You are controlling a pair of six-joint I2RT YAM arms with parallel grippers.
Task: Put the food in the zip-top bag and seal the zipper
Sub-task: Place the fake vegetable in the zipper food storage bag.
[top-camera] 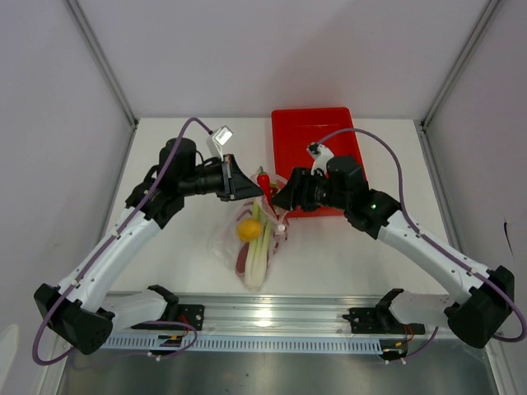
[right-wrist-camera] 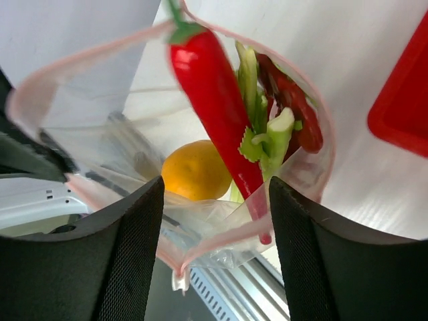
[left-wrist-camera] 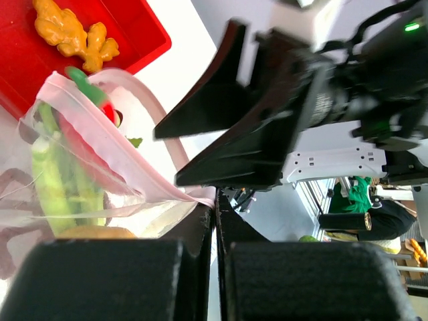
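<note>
The clear zip-top bag point(top-camera: 247, 251) lies mid-table with its mouth lifted towards the back. Inside are an orange-yellow round piece point(top-camera: 249, 230), a green-and-white stalk point(top-camera: 262, 253) and a long red piece with a green stem point(right-wrist-camera: 214, 93), whose tip pokes out of the mouth point(top-camera: 263, 178). My left gripper point(left-wrist-camera: 215, 207) is shut on the bag's pink zipper strip point(left-wrist-camera: 114, 144) at one end of the mouth. My right gripper point(right-wrist-camera: 214, 221) is open, its fingers point(right-wrist-camera: 127, 254) either side of the other mouth edge point(right-wrist-camera: 221, 237). A yellow-orange knobbly piece point(left-wrist-camera: 73, 33) lies in the red tray.
The red rectangular tray point(top-camera: 317, 132) sits at the back right, just behind my right gripper point(top-camera: 282, 200). A metal rail point(top-camera: 272, 317) runs along the table's near edge. Grey walls close in the back and both sides.
</note>
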